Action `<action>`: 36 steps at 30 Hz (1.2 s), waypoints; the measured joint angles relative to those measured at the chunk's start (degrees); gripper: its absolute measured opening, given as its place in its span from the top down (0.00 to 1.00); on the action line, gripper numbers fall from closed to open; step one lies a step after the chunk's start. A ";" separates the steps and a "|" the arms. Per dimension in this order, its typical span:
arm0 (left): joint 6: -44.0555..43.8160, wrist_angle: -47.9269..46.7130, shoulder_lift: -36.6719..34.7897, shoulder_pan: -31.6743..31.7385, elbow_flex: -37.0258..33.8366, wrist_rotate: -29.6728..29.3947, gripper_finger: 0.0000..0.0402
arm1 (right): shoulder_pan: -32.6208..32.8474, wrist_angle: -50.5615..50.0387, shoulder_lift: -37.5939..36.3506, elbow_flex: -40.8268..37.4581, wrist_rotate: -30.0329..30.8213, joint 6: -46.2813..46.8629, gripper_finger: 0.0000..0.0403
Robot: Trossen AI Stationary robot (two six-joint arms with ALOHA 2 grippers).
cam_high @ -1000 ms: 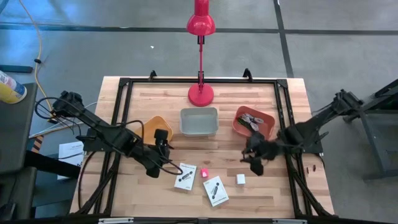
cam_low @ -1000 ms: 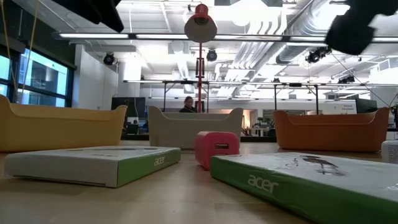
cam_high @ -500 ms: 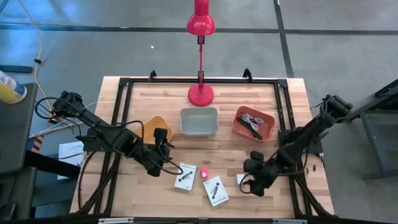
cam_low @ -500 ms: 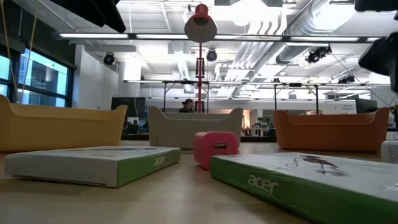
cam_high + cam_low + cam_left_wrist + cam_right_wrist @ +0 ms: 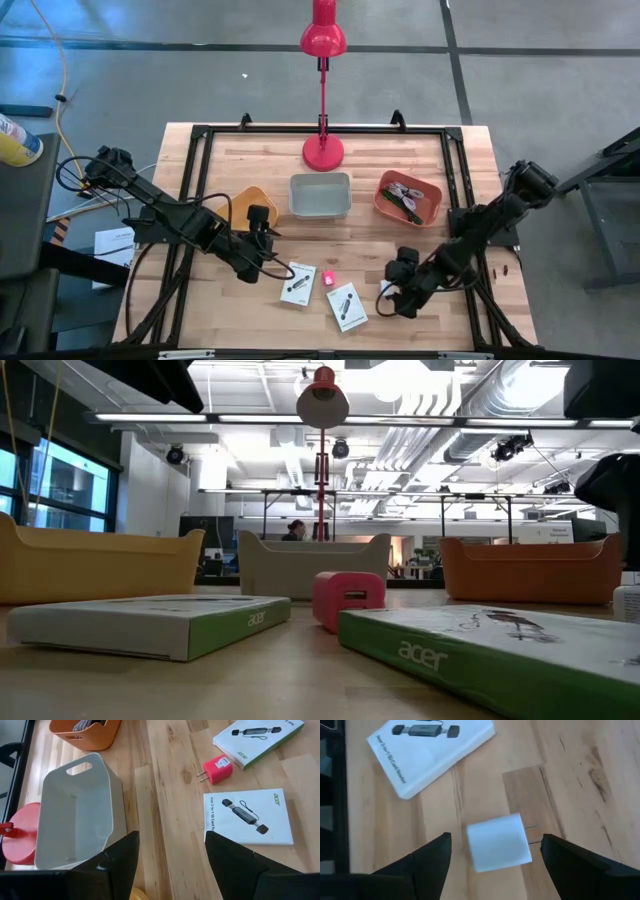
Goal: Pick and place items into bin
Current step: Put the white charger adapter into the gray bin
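Observation:
My right gripper (image 5: pixel 495 842) is open and low over the white cube (image 5: pixel 497 849), one finger on each side of it with a gap on both sides. The cube lies on the table, its two prongs (image 5: pixel 534 834) toward one finger; in the high view the white cube (image 5: pixel 385 288) is half hidden by the gripper (image 5: pixel 397 290). My left gripper (image 5: pixel 170 870) waits open at the table's left (image 5: pixel 262 240), with nothing between its fingers. The pink cube (image 5: pixel 328 277) and two white cards (image 5: pixel 298 283) (image 5: pixel 347 306) lie flat on the wood between the arms.
A grey bin (image 5: pixel 320 195) stands at mid-table. An orange bin (image 5: pixel 408 198) with small items is to its right and a yellow bin (image 5: pixel 245 200) to its left. The red lamp's base (image 5: pixel 323 152) sits behind them. A black frame (image 5: pixel 455 180) borders the table.
My right gripper has moved from beside the orange bin toward the table's near edge and down, and now sits over the white cube. The cube, the cards and the pink cube have stayed where they were.

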 joint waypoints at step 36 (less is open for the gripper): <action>-0.62 -0.37 -0.02 -0.02 0.00 -0.07 0.46 | -2.57 0.89 3.20 0.00 -6.08 -13.35 0.27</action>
